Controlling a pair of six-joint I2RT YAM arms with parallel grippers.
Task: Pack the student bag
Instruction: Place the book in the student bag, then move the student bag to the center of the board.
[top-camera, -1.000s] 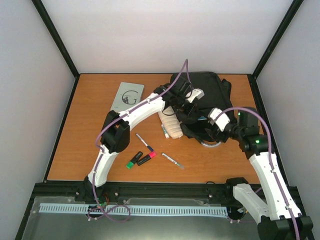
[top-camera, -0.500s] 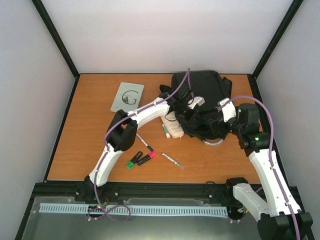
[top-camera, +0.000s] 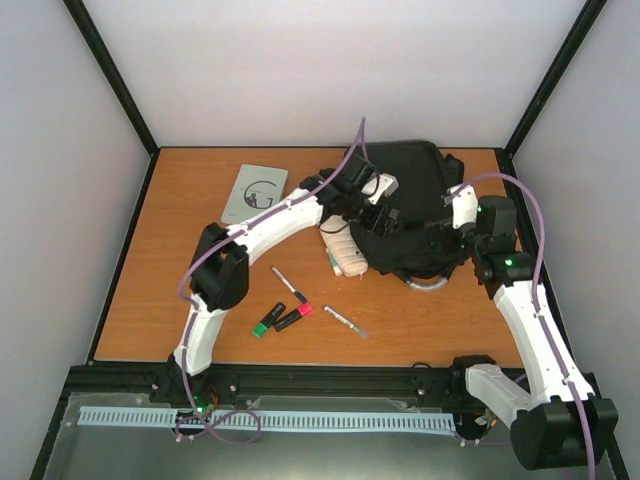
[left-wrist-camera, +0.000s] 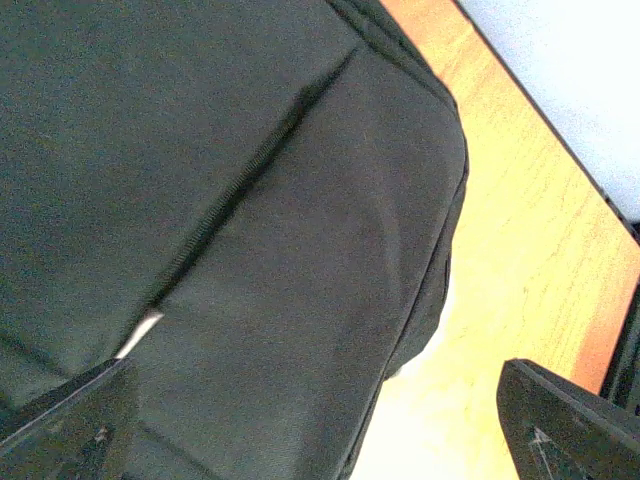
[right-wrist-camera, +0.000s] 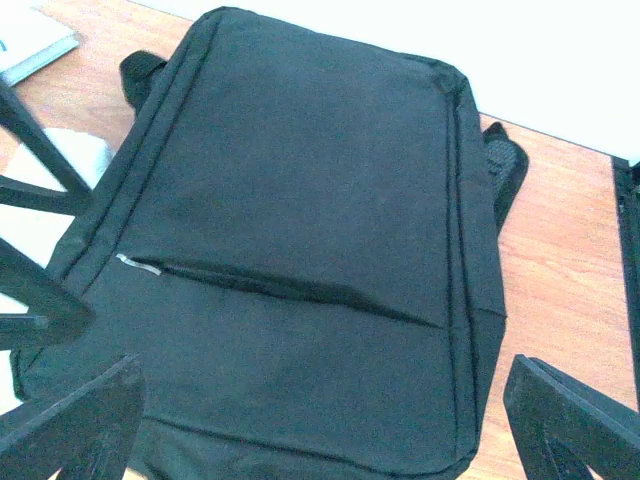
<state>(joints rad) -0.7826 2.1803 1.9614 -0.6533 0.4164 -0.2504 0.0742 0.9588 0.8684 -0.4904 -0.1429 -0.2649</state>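
On the far right part of the table (top-camera: 180, 270), the student bag (top-camera: 415, 175) lies flat with its front face up. It reaches almost to the back edge.

The only writing I can read is on the grey booklet (top-camera: 255, 192) to the left of the bag. Its cover carries a large dark "G" inside a ring, and any smaller print there is too small for me to read.

The bag is black woven fabric, rectangular with rounded corners, and the biggest thing on the table. A front pocket zip (right-wrist-camera: 290, 288) runs across it, gaping a little in the middle, with a pale zip pull (right-wrist-camera: 138, 264) at one end. A seam follows the long side. A black mesh strap (right-wrist-camera: 503, 160) sticks out at a far corner, and a grey loop handle (top-camera: 428, 284) curls out from the near edge.

My left gripper (left-wrist-camera: 320, 430) is over the bag's front panel with its fingers spread wide and nothing between them. My right gripper (right-wrist-camera: 320, 420) is also over the bag, at its right side, with its fingers equally far apart and nothing held. I cannot tell whether the left tips touch the fabric; the right ones are clear of it.

A cream ribbed pencil case (top-camera: 343, 252) lies just beside the bag's near left corner. Nearer me are a green highlighter (top-camera: 266, 320), a red highlighter (top-camera: 295, 317) and two pens (top-camera: 290, 284).
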